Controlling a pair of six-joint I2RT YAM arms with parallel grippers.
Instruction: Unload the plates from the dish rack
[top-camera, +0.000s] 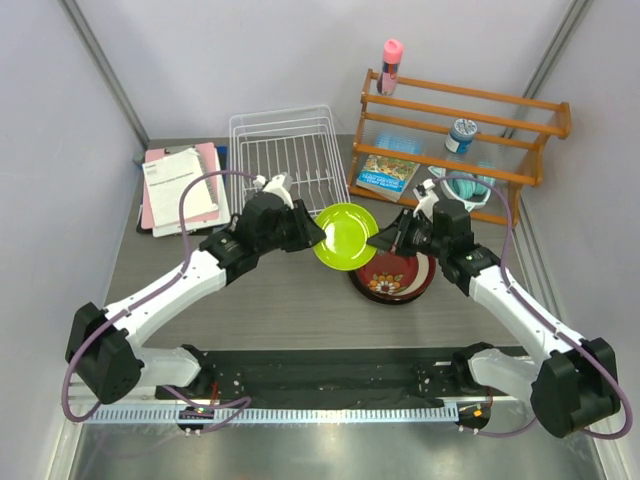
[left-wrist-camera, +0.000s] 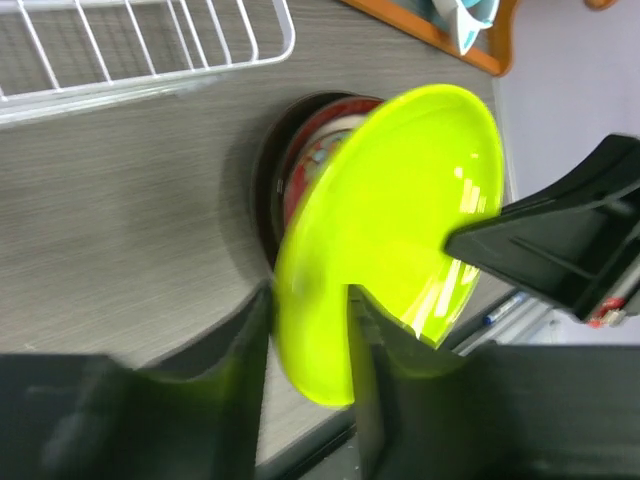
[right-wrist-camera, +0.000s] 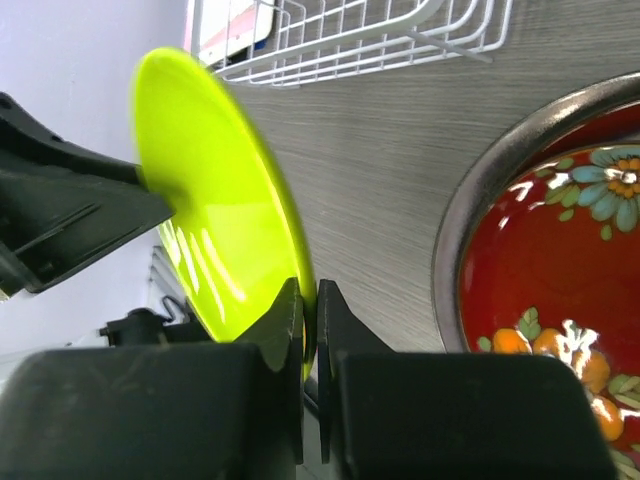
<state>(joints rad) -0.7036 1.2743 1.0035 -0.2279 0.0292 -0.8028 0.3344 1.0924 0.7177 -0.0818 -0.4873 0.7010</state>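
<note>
A lime green plate (top-camera: 345, 236) is held roughly flat between my two grippers, above the table beside the stacked plates. My right gripper (top-camera: 378, 240) (right-wrist-camera: 310, 295) is shut on the right rim of this lime plate (right-wrist-camera: 200, 180). My left gripper (top-camera: 318, 235) (left-wrist-camera: 308, 300) straddles the opposite rim of the lime plate (left-wrist-camera: 400, 200), its jaws slightly parted and one finger blurred. The red floral plate (top-camera: 392, 280) (right-wrist-camera: 560, 250) lies on top of a stack with a dark rim showing under it. The white wire dish rack (top-camera: 280, 114) (left-wrist-camera: 150, 80) (right-wrist-camera: 350, 50) stands at the back with no plates in it.
An orange-brown wooden shelf (top-camera: 460, 130) stands at the back right with a pink bottle (top-camera: 390, 60), a blue-lidded jar (top-camera: 461, 133) and a book (top-camera: 388, 172). Papers on a pink clipboard (top-camera: 180, 185) lie left of the rack.
</note>
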